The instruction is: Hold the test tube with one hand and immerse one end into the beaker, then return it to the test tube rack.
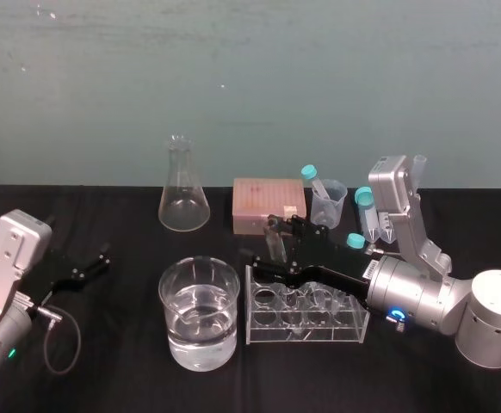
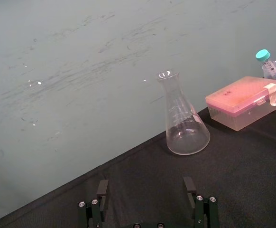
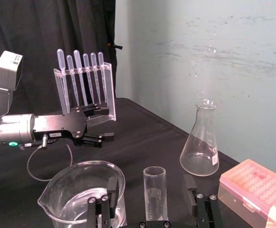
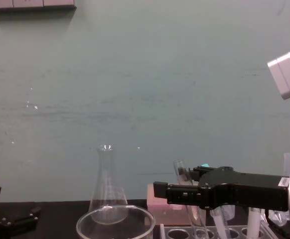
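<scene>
In the head view the right gripper (image 3: 151, 184) reaches in from the right to the centre of the frame, above the left end of the test tube rack (image 1: 306, 331). Its fingers are spread, one on either side of the test tube (image 3: 155, 199), with a gap on each side, so it holds nothing. The tube appears to stand, slightly tilted, in the rack. The beaker (image 1: 173, 297), partly filled with clear liquid, sits just left of the rack. Whether the dip is done or yet to come cannot be told. The left gripper (image 1: 102, 258) is parked open and empty at the lower left. No writing can be read.
</scene>
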